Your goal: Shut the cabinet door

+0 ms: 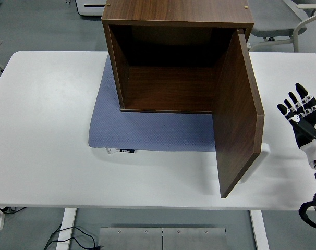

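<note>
The cabinet top is running off the picture's upper edge. The door is hiding part of the mat. The right hand arm is exiting at the right edge.

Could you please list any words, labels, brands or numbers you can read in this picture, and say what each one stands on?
Small black tag at the front edge of the blue-grey mat: light print, too small to read.
Brown wooden cabinet, its open door and the white table: no text visible.
</note>
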